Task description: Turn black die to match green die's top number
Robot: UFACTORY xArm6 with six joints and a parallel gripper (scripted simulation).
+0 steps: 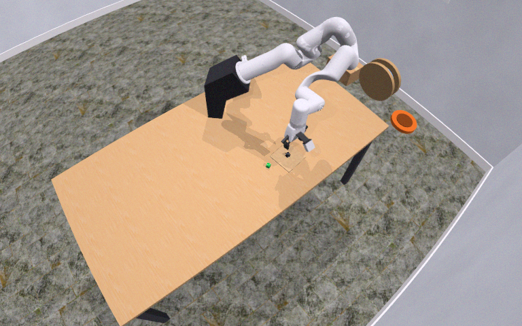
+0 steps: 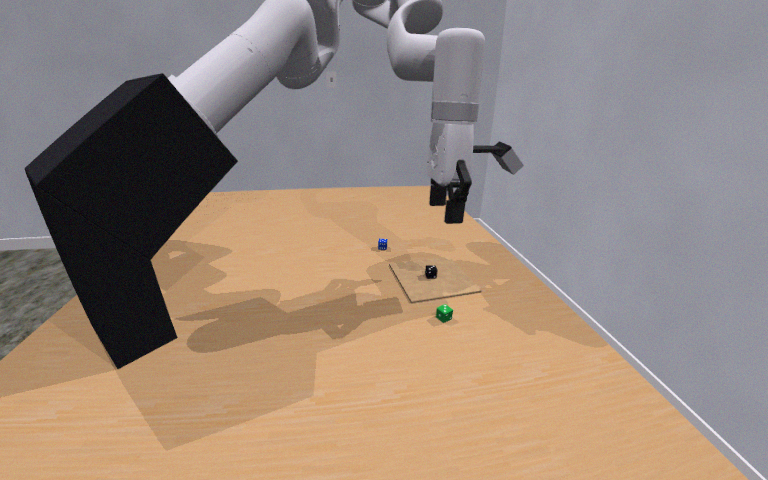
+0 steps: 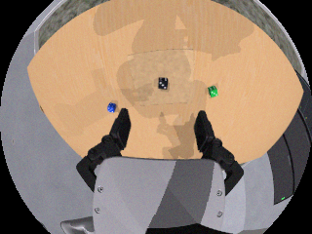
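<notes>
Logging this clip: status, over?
End effector open, empty, above mat. Black die flat on mat, untouched. Nothing in the way.

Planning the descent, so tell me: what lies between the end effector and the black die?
Nothing. In the exterior view the open end effector hangs above the black die on the mat, with only air between them.
</notes>
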